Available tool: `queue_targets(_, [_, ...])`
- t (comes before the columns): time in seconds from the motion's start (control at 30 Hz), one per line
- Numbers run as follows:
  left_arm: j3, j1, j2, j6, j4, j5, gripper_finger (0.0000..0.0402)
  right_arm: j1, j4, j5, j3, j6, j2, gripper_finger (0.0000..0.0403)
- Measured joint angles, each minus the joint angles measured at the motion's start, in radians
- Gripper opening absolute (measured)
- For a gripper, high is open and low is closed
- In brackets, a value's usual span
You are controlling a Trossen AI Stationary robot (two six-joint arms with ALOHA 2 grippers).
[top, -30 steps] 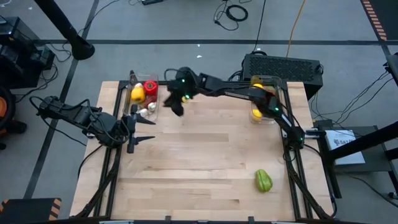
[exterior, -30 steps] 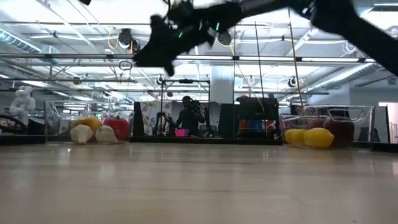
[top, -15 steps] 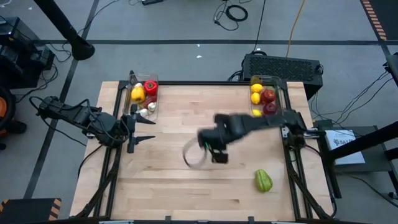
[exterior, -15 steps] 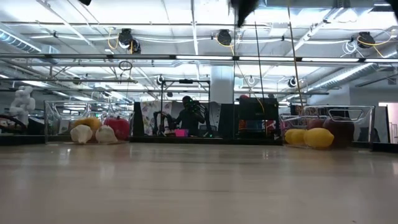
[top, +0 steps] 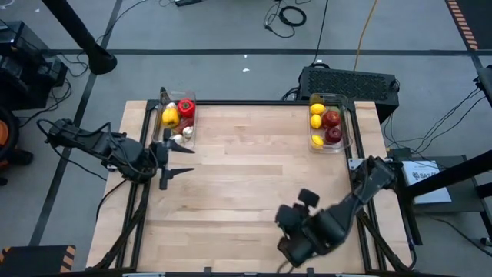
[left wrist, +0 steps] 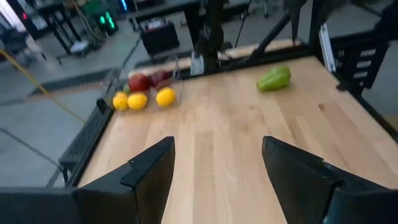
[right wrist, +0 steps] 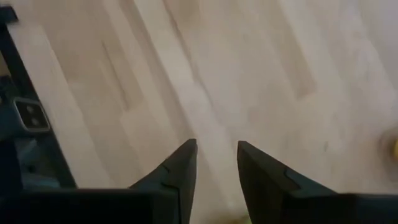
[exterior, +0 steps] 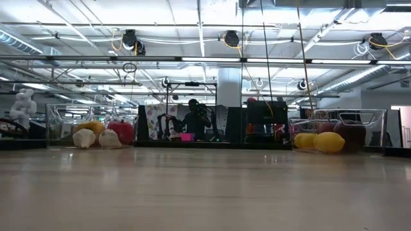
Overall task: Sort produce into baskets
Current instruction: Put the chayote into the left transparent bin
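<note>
Pepper (left wrist: 273,79) (green) lies loose; right pincer (right wrist: 214,163) narrowly parted, left pincer (left wrist: 214,165) open.

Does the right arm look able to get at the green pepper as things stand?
Probably yes: the pepper lies alone on bare wood, and the right pincer hovers over that part of the table, though barely open.
</note>
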Motion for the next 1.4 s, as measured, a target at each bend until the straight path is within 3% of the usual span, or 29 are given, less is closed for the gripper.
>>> queue_targets(0.23, [0.000,0.000,0.047,0.072,0.108,0.001,0.0248,0.069,-0.001,-0.156,-0.241,0.193,-0.022,0.0147])
queue_targets(0.43, [0.000,0.000,0.111,0.142,0.150,0.001,0.0248,0.129,0.004,-0.342,-0.482,0.408,-0.134,0.0205])
queue_targets(0.6, [0.000,0.000,0.157,0.200,0.198,0.002,0.0248,0.226,0.082,-0.350,-0.572,0.642,-0.244,0.0263])
queue_targets(0.77, [0.000,0.000,0.180,0.224,0.242,0.001,0.0248,0.295,0.085,-0.343,-0.641,0.845,-0.271,0.0311])
queue_targets(1.1, [0.000,0.002,0.181,0.223,0.246,0.001,0.0248,0.268,0.248,-0.336,-0.727,0.866,-0.271,0.0381])
queue_targets(1.4, [0.000,0.002,0.181,0.222,0.246,-0.006,0.0248,0.244,0.364,-0.342,-0.875,0.877,-0.271,0.0398])
